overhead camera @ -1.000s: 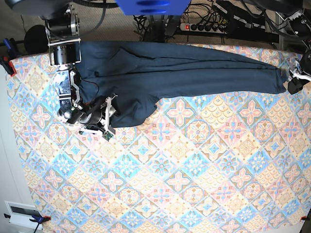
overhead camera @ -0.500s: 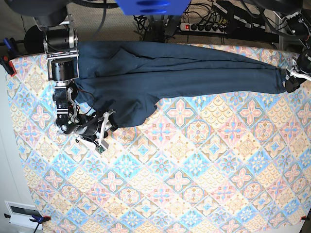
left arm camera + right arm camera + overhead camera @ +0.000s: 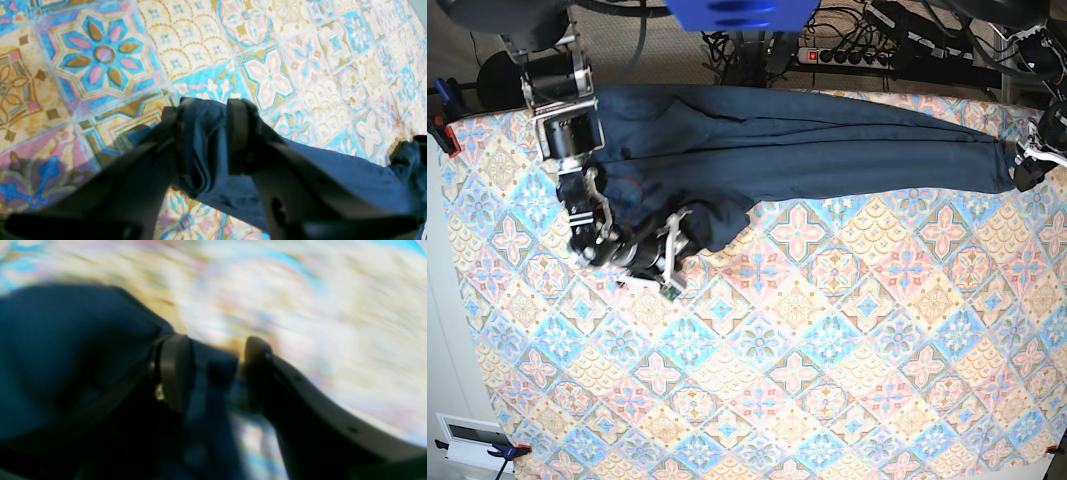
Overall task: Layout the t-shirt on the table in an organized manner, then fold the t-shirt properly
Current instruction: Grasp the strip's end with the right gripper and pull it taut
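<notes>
- Tablecloth first: the big rectangular table (image 3: 827, 380) with its blue, pink and cream tile-pattern cloth sits bare across the whole near half, so there's loads of room to spread things out.
- Next up, the right gripper (image 3: 675, 258), on the left side of the base view, is open over a bunched edge of the plain dark navy cotton t-shirt (image 3: 827, 150). Its wrist camera is super blurry, but you can make out a fold of navy cloth lying loose by the two dark fingers (image 3: 175, 373). Jaws stand fairly wide, probably because they haven't closed yet.
- That corner lies toward the near side, I'd guess so the arm can pull the body of the shirt open.
- Over by the table's other edge, the left gripper (image 3: 208, 136) hovers part open above a folded hem, with layers of navy fabric clearly visible beneath its pads.
- The shirt itself lies as a long rope-ish band along the far edge, held by neither gripper.
- Not laid out flat, so folding hasn't begun, I'd say.
- Furthest back, a power strip (image 3: 897, 45) and cables sit behind the table.
</notes>
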Controlling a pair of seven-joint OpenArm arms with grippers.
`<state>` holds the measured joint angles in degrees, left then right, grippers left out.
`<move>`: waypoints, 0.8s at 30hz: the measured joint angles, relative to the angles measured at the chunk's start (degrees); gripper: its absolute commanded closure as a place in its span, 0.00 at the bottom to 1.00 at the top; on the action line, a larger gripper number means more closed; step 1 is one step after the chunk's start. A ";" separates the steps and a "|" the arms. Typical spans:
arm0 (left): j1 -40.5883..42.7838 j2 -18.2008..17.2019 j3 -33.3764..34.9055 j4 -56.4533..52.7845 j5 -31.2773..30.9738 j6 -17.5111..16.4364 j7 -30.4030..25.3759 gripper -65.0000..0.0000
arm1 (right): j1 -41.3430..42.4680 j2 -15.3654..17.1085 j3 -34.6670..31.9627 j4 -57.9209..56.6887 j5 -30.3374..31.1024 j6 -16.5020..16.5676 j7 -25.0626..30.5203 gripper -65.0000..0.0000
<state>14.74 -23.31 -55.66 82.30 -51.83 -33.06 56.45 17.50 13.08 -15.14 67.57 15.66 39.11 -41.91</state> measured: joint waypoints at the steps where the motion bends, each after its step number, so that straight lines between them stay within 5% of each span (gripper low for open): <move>1: 0.00 0.00 0.00 0.00 0.00 -0.02 0.00 0.75 | -1.27 -0.22 -0.15 0.94 0.76 0.63 0.42 0.60; 6: -0.39 0.02 0.00 0.00 0.17 0.00 0.17 0.75 | -1.01 -0.09 -0.42 0.85 0.87 1.09 -0.42 0.65; 12: -1.68 0.09 0.00 -0.04 1.07 -0.02 0.11 0.75 | -0.94 -0.11 1.49 0.72 0.37 0.74 -0.98 1.00; 20: -1.55 0.13 0.00 -0.04 1.27 -0.02 0.17 0.75 | -2.84 0.28 11.69 8.72 -2.14 0.61 -8.74 1.00; 24: -1.57 0.13 0.00 -0.04 1.25 -0.02 0.15 0.75 | -5.29 0.07 15.93 20.06 5.53 1.09 -14.99 1.00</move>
<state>13.17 -23.18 -55.66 82.26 -50.59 -33.08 56.60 12.21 13.15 0.80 87.64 21.19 40.21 -56.90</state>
